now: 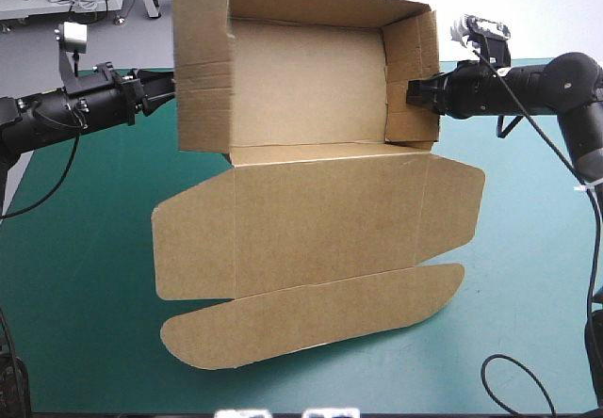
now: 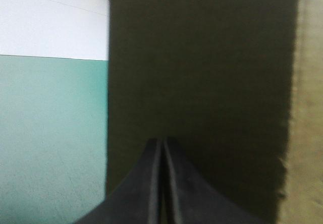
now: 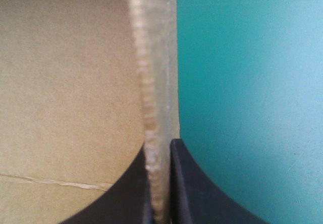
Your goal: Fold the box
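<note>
You hold the box aloft over the table: right gripper pinching its right wall, left gripper, fingers together, at the left wall. Probably light, stiff board: grip the walls, not the hanging lid.

On my overhead feed, the left arm is a run of black cylindrical segments, with a few small bright specks on the wrist housing. The right arm is likewise black, with a rounded, bulbous joint housing. On my wrist feeds, the left gripper and right gripper each have two broad black fingers, fin-shaped, wide at the base and curving to a narrow tip.
</note>
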Robot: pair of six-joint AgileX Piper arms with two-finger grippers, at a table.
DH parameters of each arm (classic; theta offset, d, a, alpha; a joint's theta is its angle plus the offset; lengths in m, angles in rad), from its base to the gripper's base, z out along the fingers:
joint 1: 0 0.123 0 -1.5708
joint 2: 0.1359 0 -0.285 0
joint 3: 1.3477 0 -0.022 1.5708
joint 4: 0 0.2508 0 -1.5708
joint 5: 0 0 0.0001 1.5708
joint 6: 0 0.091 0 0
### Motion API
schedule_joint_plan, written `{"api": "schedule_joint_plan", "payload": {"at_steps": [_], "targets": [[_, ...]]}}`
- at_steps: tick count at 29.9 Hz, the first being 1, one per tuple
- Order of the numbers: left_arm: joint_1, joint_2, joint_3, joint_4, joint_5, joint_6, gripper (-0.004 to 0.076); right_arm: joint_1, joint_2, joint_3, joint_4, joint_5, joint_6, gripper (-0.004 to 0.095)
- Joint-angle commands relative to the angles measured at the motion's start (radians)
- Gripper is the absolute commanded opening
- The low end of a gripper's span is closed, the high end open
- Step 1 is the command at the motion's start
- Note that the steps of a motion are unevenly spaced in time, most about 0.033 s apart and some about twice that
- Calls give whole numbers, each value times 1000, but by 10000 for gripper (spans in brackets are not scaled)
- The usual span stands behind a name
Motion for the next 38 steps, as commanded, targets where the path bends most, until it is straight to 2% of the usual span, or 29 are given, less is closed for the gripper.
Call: {"api": "schedule_joint_plan", "payload": {"at_steps": [1,16,19,24,26,38], "targets": [[-21,-38,-32,-65,75,-4,-9,2,-37,-31,61,-64,17,1],[-77,-38,-32,-26,72,21,5,5,-37,-31,53,-81,17,2],[-77,-38,-32,-26,72,29,90,23,-37,-31,26,-87,17,2],[-77,-38,-32,-26,72,29,364,69,-36,-31,-42,-111,45,2],[-77,-38,-32,-26,72,29,445,73,-36,-31,-46,-122,52,2],[-77,-38,-32,37,70,18,461,76,-36,-31,-46,-137,55,2]]}}
